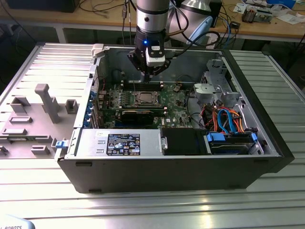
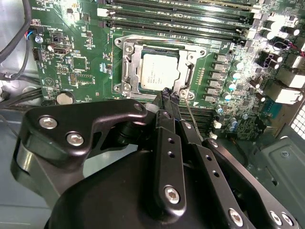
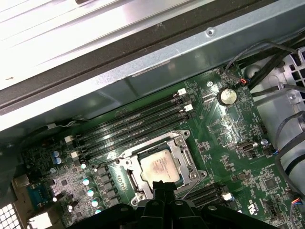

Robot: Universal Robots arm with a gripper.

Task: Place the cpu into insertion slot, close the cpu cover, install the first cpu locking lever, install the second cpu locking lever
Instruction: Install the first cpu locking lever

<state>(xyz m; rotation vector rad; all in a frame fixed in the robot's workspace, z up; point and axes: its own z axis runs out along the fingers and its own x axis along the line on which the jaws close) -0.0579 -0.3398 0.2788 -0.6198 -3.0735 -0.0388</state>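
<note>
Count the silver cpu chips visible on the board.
1. The cpu sits in the insertion slot on the green board, close to the gripper. It hides part of the board, so others may be hidden.

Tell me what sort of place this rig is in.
Probably a robotics lab or electronics workshop: an opened desktop computer case sits on a ribbed aluminium table, with a wooden workbench strewn with cables behind it.

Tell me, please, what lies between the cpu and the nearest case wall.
The memory slots lie between the cpu and the wall, as the first wrist view shows.
</note>
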